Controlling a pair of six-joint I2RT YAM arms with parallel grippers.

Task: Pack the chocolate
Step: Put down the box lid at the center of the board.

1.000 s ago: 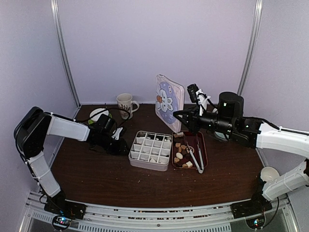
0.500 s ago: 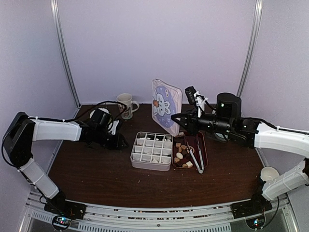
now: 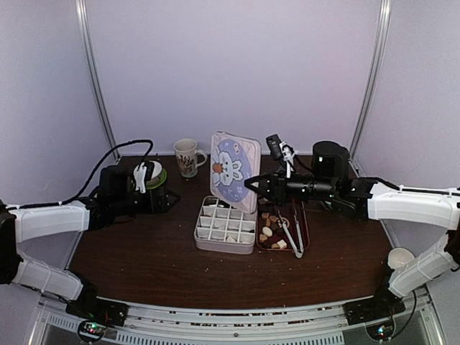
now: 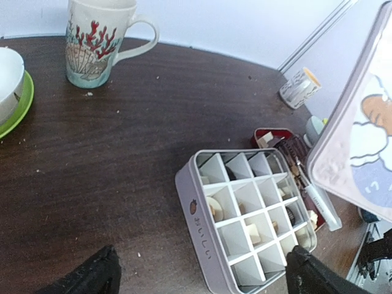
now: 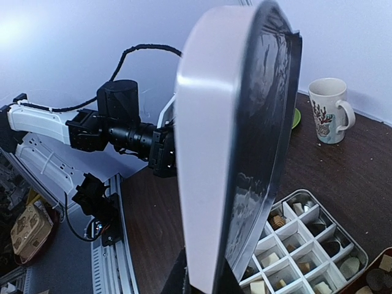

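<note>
- Two arms reach inward in the top view. The left arm lies low and nearly straight from the left edge. Its left gripper (image 3: 171,200) sits level above the table (image 3: 144,266), left of the divided box (image 3: 224,224) and apart from it.
- In the same view the right arm stretches level from the right. The right gripper (image 3: 251,185) is pinched on the edge of the lid (image 3: 231,169). The lid stands almost upright over the box's far right corner, its rabbit picture facing the camera.
- The chocolate (image 3: 267,228) lies mostly in the red tray (image 3: 306,226), just right of the box and beside the tongs (image 3: 291,236). A few pieces sit in the box's cells.
- In the left wrist view the wrist tilts down toward the box. Its fingers (image 4: 92,278) stand wide apart at the bottom corners and grip nothing. Pale pieces show in several cells, and a mug (image 4: 98,40) stands far off.
- In the right wrist view the lid fills the centre, seen edge-on, with its bottom edge clamped in the right gripper. The box lies below it to the right, and the left arm is stretched out beyond.
</note>
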